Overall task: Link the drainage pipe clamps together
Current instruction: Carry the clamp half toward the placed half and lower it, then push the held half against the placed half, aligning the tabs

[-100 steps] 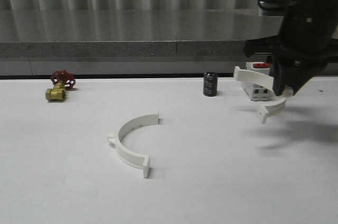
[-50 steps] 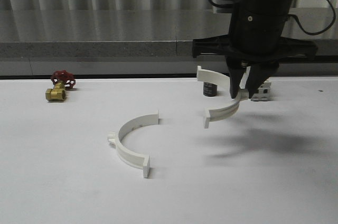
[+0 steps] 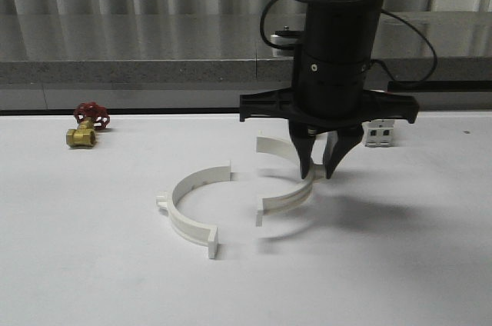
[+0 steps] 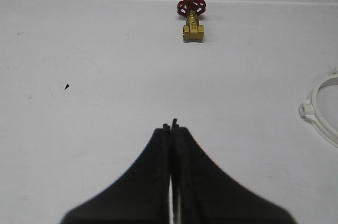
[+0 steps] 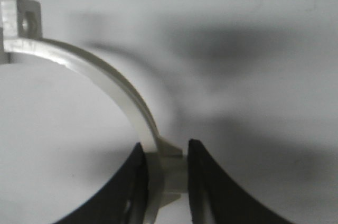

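Clamped on 1 clamp half (image 3: 286,181) at its side tab, the right pincer (image 3: 321,173) should, by the look of it, lower it level toward 9 o'clock so its flanges meet those of the resting half (image 3: 192,207) on the table (image 3: 92,264), while the left pincer (image 4: 171,127) sits closed on nothing.

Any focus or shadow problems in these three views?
Front view: sharp, with a soft shadow on the table under the right claw. Left wrist view: evenly lit, the brass valve crisp. Right wrist view: dim and soft, the held clamp half blurred, broad dark shadows behind it.

Smooth white plastic clamps (image 3: 192,207), brass valve (image 3: 81,136), matt table (image 3: 92,264).
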